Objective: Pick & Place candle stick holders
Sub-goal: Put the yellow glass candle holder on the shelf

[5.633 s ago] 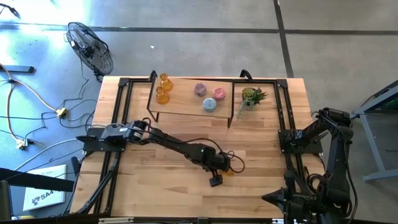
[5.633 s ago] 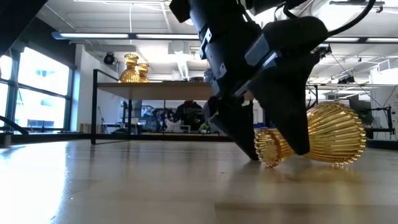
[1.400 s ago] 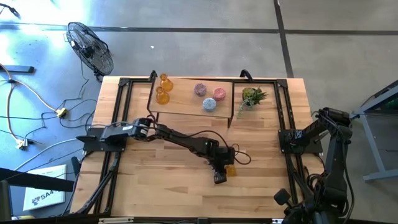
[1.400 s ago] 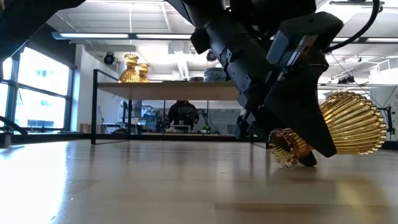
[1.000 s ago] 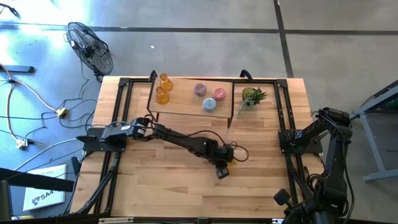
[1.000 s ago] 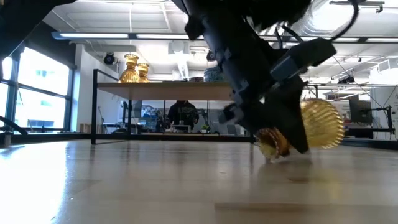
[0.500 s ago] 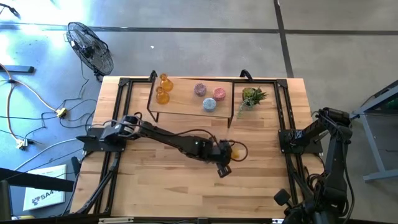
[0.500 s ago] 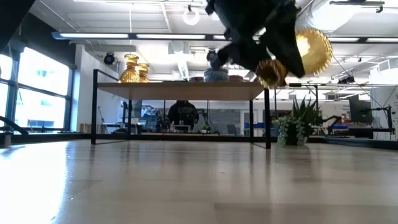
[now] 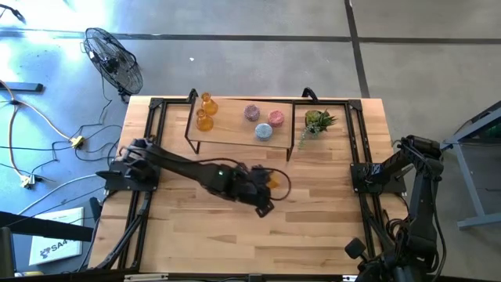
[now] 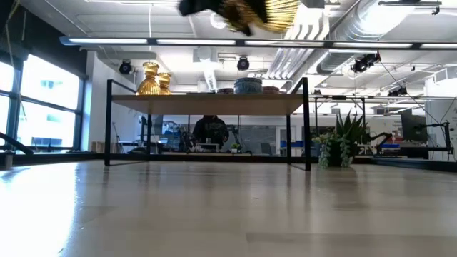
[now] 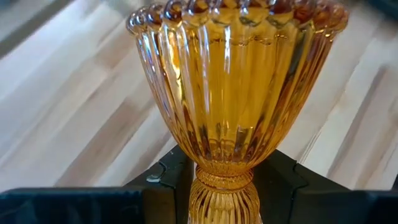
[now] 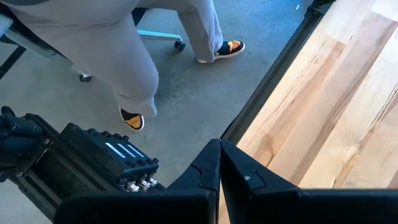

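Lifted off the bench [image 9: 329, 235] since earlier, the left pincer [image 9: 264, 182] is now clamped on the ribbed amber candle stick holder [image 11: 236, 93] at its narrow neck, the safest hold on rigid, slick, breakable glass.

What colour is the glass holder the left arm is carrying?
Amber ribbed glass candle stick holder; clearest in the left wrist view.

Right end effector [image 12: 220, 163] closed (table edge [image 12: 323, 112] beyond).

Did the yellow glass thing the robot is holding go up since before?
Yes. The amber holder, gripped in the left gripper, lay on the table earlier; now it hangs higher than the shelf top.
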Motion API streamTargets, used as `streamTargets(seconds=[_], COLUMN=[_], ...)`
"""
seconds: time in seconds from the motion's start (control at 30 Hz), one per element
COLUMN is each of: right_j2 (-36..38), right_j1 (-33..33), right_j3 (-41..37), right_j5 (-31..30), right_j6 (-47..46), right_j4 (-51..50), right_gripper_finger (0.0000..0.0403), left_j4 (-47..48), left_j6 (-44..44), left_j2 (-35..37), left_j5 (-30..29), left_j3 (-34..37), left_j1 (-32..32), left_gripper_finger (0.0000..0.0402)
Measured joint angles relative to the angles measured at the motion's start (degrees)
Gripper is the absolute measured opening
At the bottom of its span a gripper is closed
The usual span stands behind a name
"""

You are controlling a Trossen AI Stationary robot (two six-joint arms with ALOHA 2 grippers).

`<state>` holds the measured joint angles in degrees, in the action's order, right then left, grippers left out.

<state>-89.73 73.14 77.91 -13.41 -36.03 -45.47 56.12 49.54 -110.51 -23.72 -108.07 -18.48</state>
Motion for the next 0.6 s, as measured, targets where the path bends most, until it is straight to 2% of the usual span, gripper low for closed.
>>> streamTargets(seconds=[0.2, 0.37, 0.6], right_j2=[0.0, 0.0, 0.0], right_j1=[0.0, 0.0, 0.0], right_j3=[0.0, 0.0, 0.0], right_j5=[0.0, 0.0, 0.1], right_j6=[0.0, 0.0, 0.0], right_j4=[0.0, 0.1, 0.1], right_gripper_finger=[0.0004, 0.0003, 0.0003], left_j4=[14.0, 19.1, 22.1], left_j6=[10.0, 19.5, 45.3], left_j2=[4.1, 7.1, 9.4], left_j5=[4.9, 4.1, 2.6], left_j3=[0.0, 0.0, 0.0], left_j1=[0.1, 0.1, 0.1], left_gripper_finger=[0.0122, 0.0122, 0.0122])
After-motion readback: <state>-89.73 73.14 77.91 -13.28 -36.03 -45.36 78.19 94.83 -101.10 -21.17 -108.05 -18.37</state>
